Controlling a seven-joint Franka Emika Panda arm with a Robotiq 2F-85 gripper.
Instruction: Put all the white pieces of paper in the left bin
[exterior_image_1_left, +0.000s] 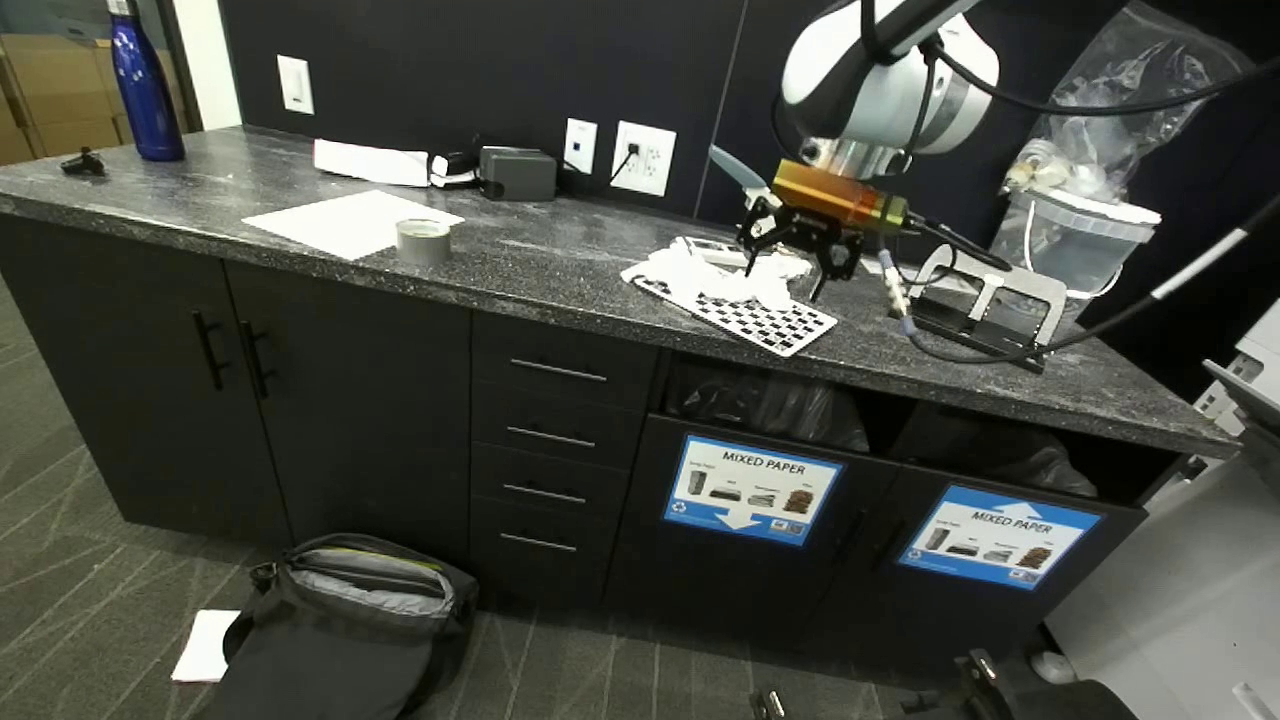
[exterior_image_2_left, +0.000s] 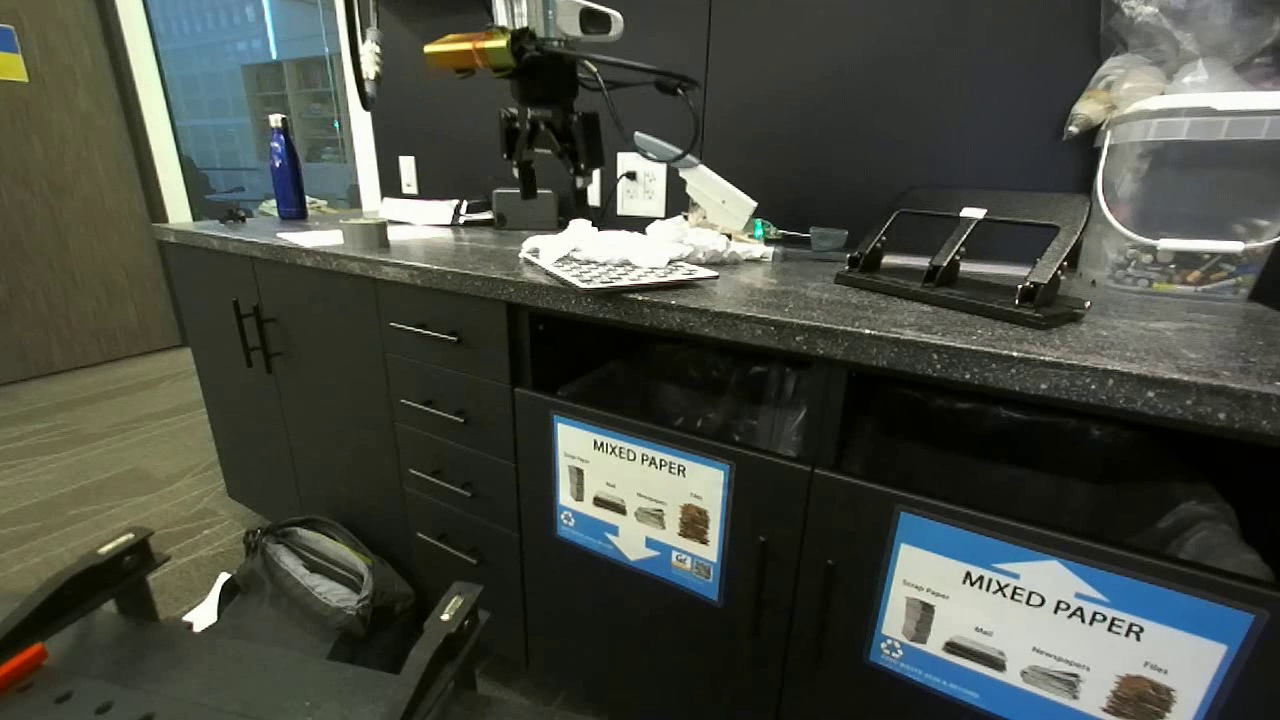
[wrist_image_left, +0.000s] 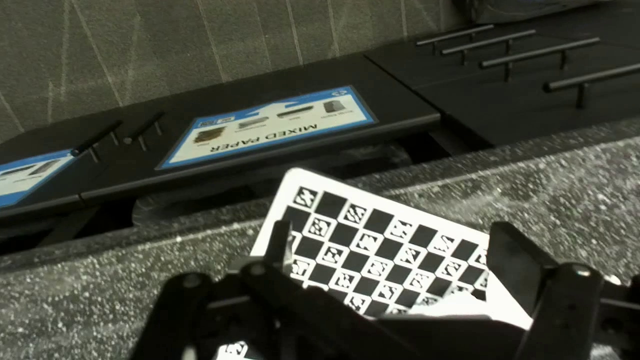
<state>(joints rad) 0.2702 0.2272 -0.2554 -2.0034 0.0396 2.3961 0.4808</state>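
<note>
Likely approach step, before any pick. In an exterior view, empty claw (exterior_image_2_left: 556, 178) spread wide above checkered mat (exterior_image_2_left: 632, 277). White pieces of paper (exterior_image_1_left: 705, 277) crumpled together on mat, away from its bare corner; left bin (exterior_image_1_left: 740, 562) below mat, under bench (exterior_image_1_left: 560, 255). Next, probably: descend toward mat, pinch some paper without snagging mat, then carry out past the bare corner and drop. In wrist view, can see mat's bare corner seemingly jutting over bench edge, hard to judge elsewhere; can't see most of the paper, blocked by claw but visible in both exterior views.
</note>
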